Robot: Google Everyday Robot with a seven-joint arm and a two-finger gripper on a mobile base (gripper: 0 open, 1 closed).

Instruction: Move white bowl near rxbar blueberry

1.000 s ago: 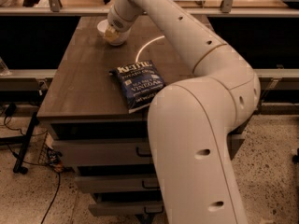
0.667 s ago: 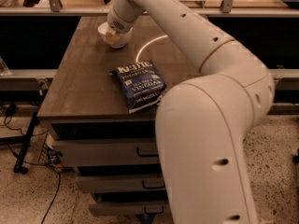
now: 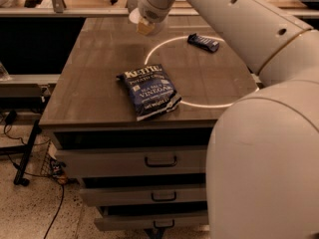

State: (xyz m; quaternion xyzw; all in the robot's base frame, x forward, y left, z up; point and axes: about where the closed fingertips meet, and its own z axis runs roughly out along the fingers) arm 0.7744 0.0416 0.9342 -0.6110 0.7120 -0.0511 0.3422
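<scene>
The white bowl (image 3: 133, 17) shows only as a rim sliver behind the arm's wrist, at the far side of the table. My gripper (image 3: 145, 28) is shut on it and holds it just above the tabletop. The rxbar blueberry (image 3: 203, 42), a small dark blue bar, lies flat to the right of the gripper, on the far right part of the table. Most of the bowl is hidden by the wrist.
A large dark blue Kettle chip bag (image 3: 148, 91) lies near the table's front edge. The dark wooden table (image 3: 89, 83) has drawers below. My white arm fills the right side of the view. Cables lie on the floor at left.
The gripper has moved right along the far side of the table with the bowl in it. The arm has shifted, and the rxbar now shows.
</scene>
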